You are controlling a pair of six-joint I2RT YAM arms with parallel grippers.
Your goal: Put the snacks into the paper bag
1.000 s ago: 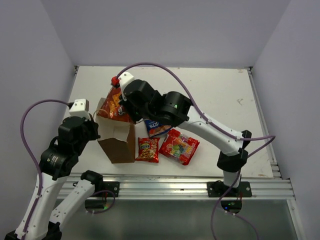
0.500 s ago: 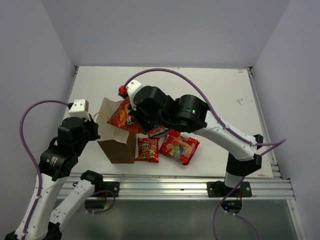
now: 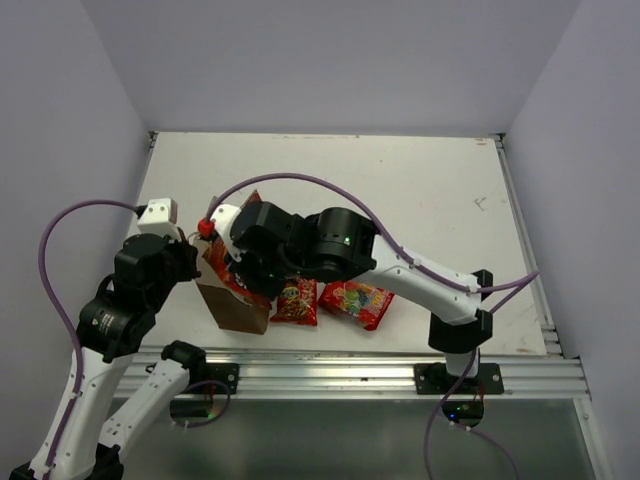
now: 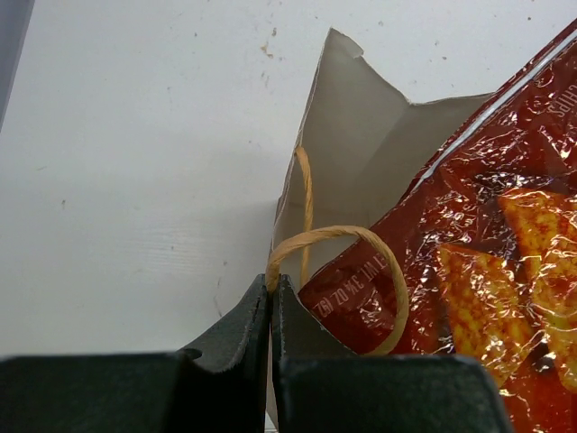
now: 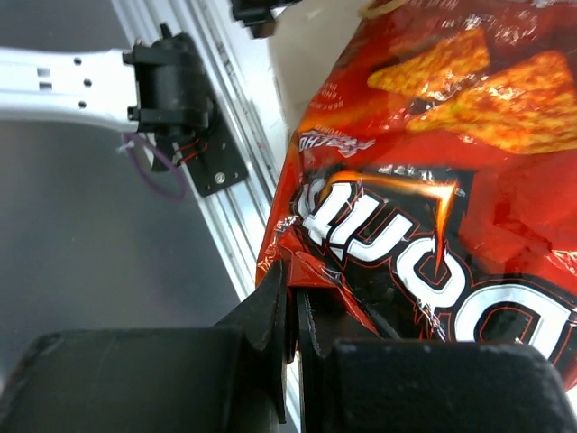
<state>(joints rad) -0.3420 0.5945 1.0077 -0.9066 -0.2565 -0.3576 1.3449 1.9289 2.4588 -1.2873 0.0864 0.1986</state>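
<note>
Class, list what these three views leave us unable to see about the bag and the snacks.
- How deep the chip bag sits in the paper bag: in the top view the right arm covers the mouth, and both wrist views crop it.
- Table under that arm: top view, any packet there is hidden.
- Left pincer tips: top view, hidden under its wrist.

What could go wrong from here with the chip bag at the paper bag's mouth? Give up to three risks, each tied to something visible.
1. The chip bag lies against the handle and could snag on it.
2. The right hand pinches only the chip bag's edge, so it might slip out.
3. The left hand holds the paper bag at one spot on its rim; a push could tip or tear it.
</note>
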